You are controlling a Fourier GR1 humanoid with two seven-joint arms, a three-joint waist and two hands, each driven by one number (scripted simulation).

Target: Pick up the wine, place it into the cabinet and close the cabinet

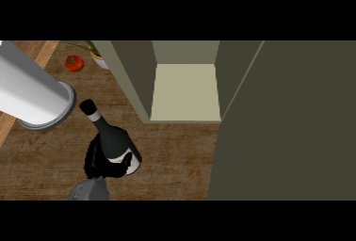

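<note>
Black fingers of the left hand (pixel 93 162) are curled round the dark wine bottle (pixel 104 132), which tilts with its neck pointing up and left, above the brown wooden counter (pixel 173 155), just left of the open cabinet (pixel 184 89) and beside a big grey tube (pixel 31 92).

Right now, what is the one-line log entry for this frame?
left hand: curled round bottle | bottle: outside, left of cabinet | cabinet door: open | right hand: not in view
</note>
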